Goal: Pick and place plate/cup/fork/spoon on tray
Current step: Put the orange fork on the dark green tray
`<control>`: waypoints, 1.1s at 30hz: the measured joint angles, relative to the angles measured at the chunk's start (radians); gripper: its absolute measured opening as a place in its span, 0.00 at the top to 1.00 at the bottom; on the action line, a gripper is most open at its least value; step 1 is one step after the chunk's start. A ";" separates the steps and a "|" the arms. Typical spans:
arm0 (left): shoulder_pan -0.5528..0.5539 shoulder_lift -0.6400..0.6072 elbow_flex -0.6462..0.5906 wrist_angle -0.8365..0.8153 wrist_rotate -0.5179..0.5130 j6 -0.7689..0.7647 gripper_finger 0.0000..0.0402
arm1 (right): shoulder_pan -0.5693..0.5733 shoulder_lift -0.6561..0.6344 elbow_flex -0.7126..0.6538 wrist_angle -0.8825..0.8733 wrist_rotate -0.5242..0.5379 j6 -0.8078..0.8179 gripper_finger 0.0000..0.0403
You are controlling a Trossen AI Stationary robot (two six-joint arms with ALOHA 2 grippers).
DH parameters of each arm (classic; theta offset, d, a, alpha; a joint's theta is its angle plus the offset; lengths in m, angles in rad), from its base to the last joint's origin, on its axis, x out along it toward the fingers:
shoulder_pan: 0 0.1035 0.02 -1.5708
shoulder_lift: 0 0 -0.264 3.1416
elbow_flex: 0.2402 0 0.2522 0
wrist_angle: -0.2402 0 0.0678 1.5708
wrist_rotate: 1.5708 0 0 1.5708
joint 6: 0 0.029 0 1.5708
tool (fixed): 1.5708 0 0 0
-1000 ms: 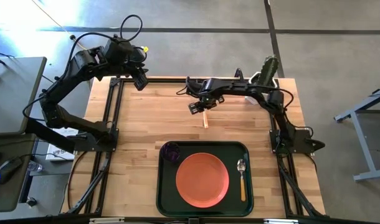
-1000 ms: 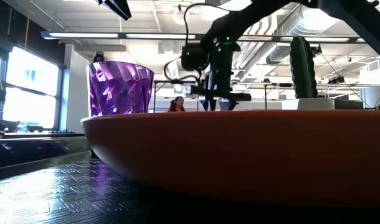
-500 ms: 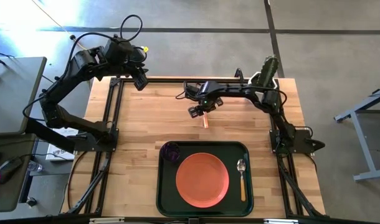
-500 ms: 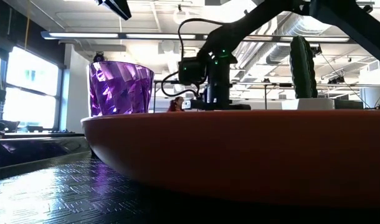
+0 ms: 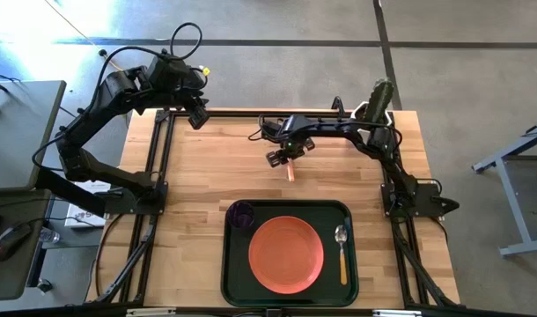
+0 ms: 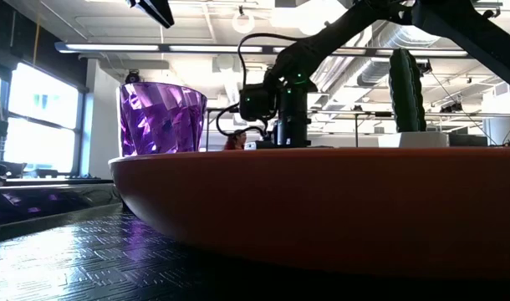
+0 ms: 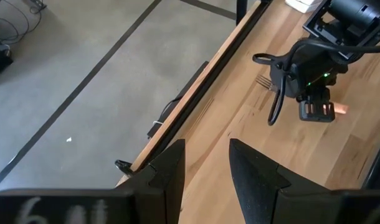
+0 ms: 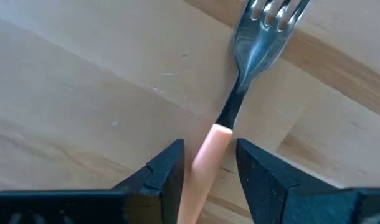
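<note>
The slim fork (image 8: 240,93) with silver tines and a tan handle lay flat on the wooden table (image 5: 198,176). The right gripper (image 8: 209,165) stood open astride its handle. Both wrist views showed the tines; the high view showed the left gripper (image 5: 198,115) open and well apart.

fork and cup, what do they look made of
Fork: shiny silver head and tines with mirror-like glints, likely metal; the matte tan handle could be plastic or wood. Cup: see-through purple with faceted, light-catching walls, so glass or clear plastic.

Plate (image 5: 286,255), cup (image 5: 242,214), spoon (image 5: 341,251) on tray (image 5: 231,273)
</note>
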 joint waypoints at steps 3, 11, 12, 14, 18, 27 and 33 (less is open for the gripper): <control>0.000 0.000 0.000 -0.003 0.000 -0.002 0.71 | 0.000 0.000 0.000 0.001 -0.006 -0.003 0.74; 0.000 0.000 0.000 -0.003 0.000 -0.005 0.71 | 0.000 -0.001 0.002 0.002 -0.006 -0.034 0.97; 0.000 0.000 0.000 -0.003 0.000 -0.007 0.71 | 0.000 -0.001 0.002 0.002 -0.006 -0.034 0.96; 0.000 0.000 0.000 -0.003 0.000 -0.007 0.71 | 0.000 -0.001 0.002 0.002 -0.006 -0.034 0.94; 0.000 0.000 0.000 -0.009 0.000 -0.007 0.71 | 0.000 -0.001 0.002 0.001 -0.007 -0.034 0.92; 0.000 0.000 0.000 -0.040 0.000 -0.011 0.71 | 0.030 -0.006 0.002 0.001 -0.025 -0.023 0.96; 0.000 0.000 0.000 -0.043 0.000 -0.011 0.71 | 0.063 -0.051 0.002 0.004 -0.014 -0.002 0.96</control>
